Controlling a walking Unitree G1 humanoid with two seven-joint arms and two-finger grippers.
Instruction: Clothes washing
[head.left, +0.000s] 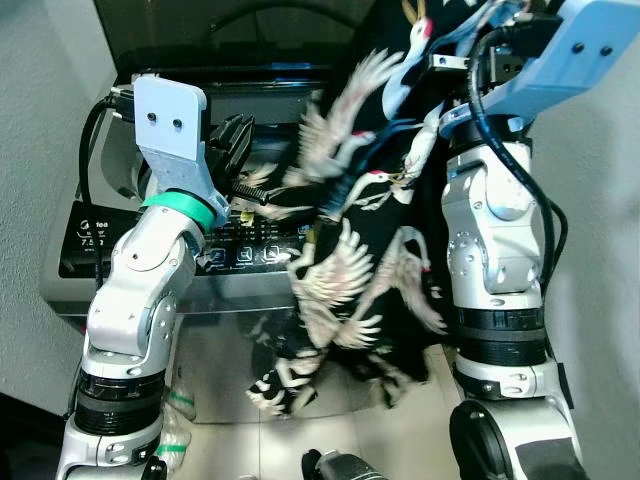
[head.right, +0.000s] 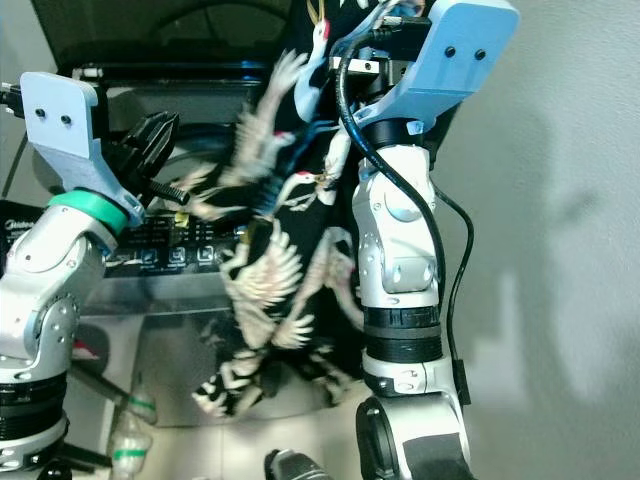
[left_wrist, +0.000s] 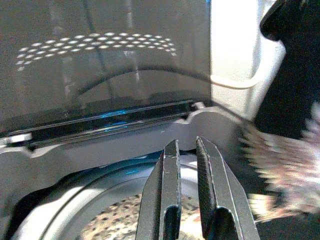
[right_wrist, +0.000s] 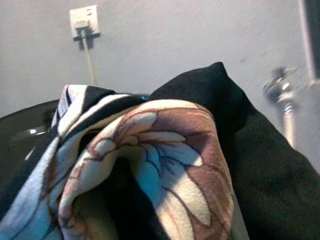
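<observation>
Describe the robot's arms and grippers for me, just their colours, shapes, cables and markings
Both arms are built of rounded silver segments with black ribbed joint rings. The left arm has a green band at the wrist; a pale blue bracket with two dark holes tops each wrist. A black cable loops down the right arm. The left gripper has two long, tapering black fingers.

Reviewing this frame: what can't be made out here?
- Right end effector fingers: in the right wrist view, the crane-print garment covers them; open or shut unknown.
- Garment's left edge: motion-blurred in the eye views.
- Washer control panel labels: too small.
- Drum contents: cut off by the left wrist view's edge, behind the left end effector.
</observation>
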